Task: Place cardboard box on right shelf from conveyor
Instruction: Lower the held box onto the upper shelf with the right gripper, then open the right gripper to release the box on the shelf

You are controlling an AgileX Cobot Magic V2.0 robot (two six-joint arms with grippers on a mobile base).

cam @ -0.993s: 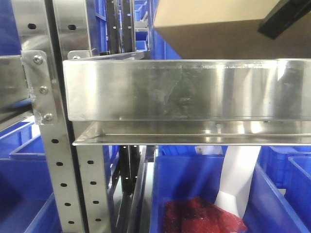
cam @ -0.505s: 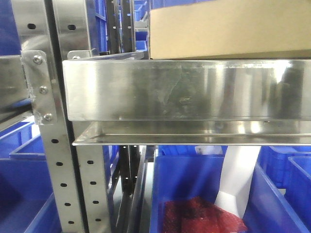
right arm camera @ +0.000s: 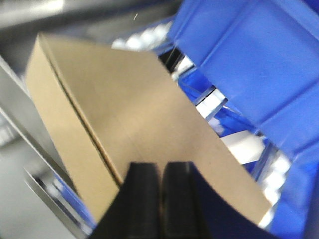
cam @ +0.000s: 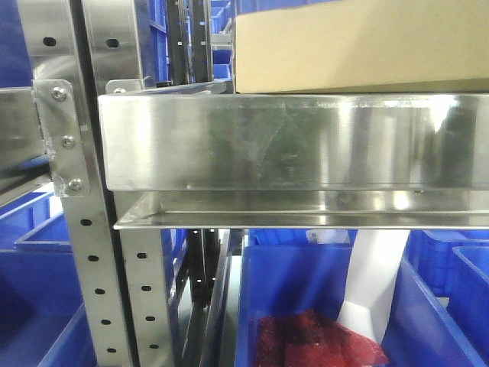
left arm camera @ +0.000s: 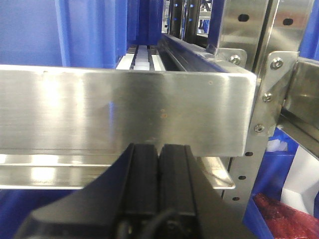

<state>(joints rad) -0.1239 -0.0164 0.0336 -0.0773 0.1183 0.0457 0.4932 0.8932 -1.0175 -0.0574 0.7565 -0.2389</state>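
The tan cardboard box (cam: 359, 46) lies flat on the right shelf (cam: 290, 141), behind its shiny steel front lip. In the right wrist view the box (right arm camera: 139, 114) fills the middle, blurred. My right gripper (right arm camera: 161, 167) hovers just before the box's near edge, its black fingers pressed together with nothing between them. My left gripper (left arm camera: 159, 148) is shut and empty, close in front of another steel shelf lip (left arm camera: 124, 109) that lies left of the upright. The conveyor is out of view. Neither gripper shows in the front view.
A perforated steel upright (cam: 80, 229) with a screwed bracket stands left of the shelf. Blue plastic bins (cam: 306, 290) sit below and behind; one holds a red mesh bundle (cam: 313, 340) and a white sheet (cam: 374, 275). Blue bin walls (right arm camera: 249, 59) crowd the box's far side.
A second ago the box hung tilted above the shelf with a black gripper at its right end; it then dropped flat onto the shelf, and that gripper has left the front view.
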